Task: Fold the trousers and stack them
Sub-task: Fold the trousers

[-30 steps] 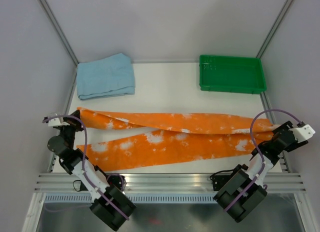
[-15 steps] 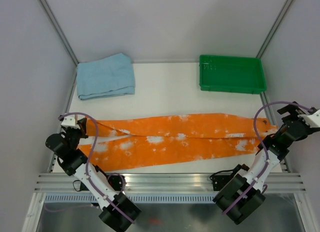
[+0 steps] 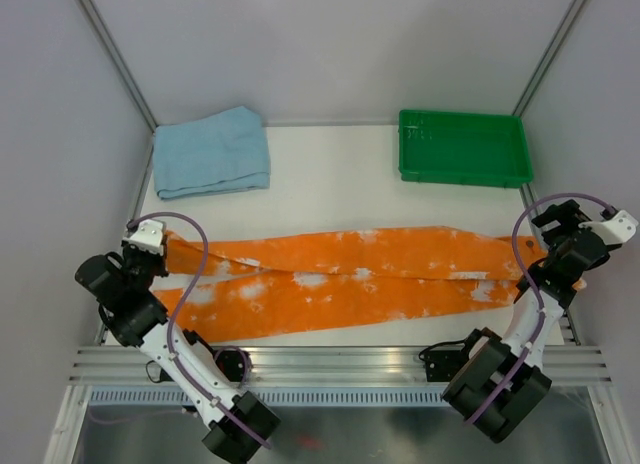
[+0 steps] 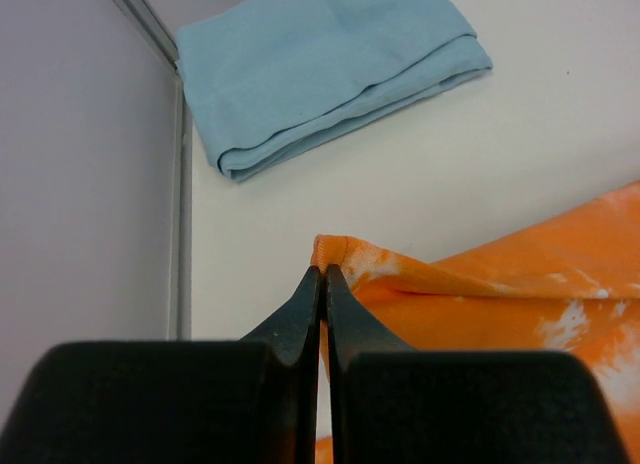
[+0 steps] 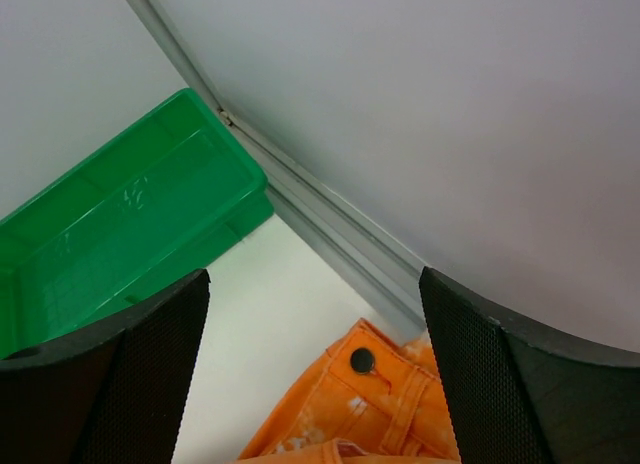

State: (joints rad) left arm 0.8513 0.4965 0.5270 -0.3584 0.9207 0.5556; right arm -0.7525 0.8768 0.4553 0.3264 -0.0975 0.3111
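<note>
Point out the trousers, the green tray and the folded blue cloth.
trousers [image 3: 350, 274]: top view, mid-leg fabric.
green tray [image 3: 462, 149]: top view, bare floor.
folded blue cloth [image 3: 210, 152]: top view, top layer's centre.

Pale grey walls [image 3: 330, 44] enclose white table [image 3: 330, 184]; aluminium rail [image 3: 340, 362] along near edge; even light.

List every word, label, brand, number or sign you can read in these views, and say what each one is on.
No text here can be read.
On the green tray: faint moulded marks on its floor, too blurred to read.
On the trousers, their button and the blue cloth: no lettering or label shows.
</note>
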